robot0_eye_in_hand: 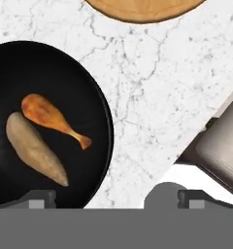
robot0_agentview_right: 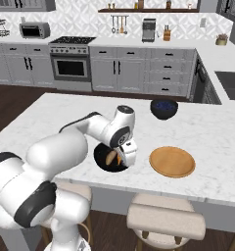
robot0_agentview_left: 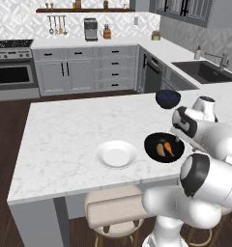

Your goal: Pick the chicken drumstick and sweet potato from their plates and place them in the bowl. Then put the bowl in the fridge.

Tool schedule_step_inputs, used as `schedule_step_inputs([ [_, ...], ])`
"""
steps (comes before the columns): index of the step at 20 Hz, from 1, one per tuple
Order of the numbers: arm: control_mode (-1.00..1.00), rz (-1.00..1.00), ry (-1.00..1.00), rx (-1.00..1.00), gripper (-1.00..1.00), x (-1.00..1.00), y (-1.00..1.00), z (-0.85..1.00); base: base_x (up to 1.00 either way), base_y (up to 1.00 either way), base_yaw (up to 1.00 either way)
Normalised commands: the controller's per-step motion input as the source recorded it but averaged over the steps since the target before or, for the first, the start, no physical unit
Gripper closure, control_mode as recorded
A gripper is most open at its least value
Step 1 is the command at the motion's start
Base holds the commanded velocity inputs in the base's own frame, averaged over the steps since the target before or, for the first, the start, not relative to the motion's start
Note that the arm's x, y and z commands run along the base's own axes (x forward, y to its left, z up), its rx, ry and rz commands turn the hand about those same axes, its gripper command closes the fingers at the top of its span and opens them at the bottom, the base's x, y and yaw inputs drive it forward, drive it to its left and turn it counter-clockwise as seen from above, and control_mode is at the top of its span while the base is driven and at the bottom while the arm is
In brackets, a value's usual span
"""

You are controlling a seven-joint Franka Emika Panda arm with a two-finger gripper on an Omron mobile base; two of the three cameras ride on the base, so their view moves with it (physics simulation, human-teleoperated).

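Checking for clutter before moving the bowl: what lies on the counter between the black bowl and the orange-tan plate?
Nothing: in the hand view, only bare marble counter separates the black bowl from the orange-tan plate.

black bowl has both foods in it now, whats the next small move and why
Probably shift the open hand over the bowl's near rim to grip it: the drumstick and sweet potato already lie inside, and the hand holds nothing, so carrying the bowl to the fridge remains.
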Motion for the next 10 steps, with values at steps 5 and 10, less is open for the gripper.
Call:
schedule_step_inputs([
  [5,-1.00,0.00,0.02,0.01,-1.00,0.37,0.00,-0.41,0.00,0.00,0.00],
  [10,-1.00,0.00,0.00,0.00,-1.00,0.36,-0.02,-0.41,0.00,0.00,0.00],
])
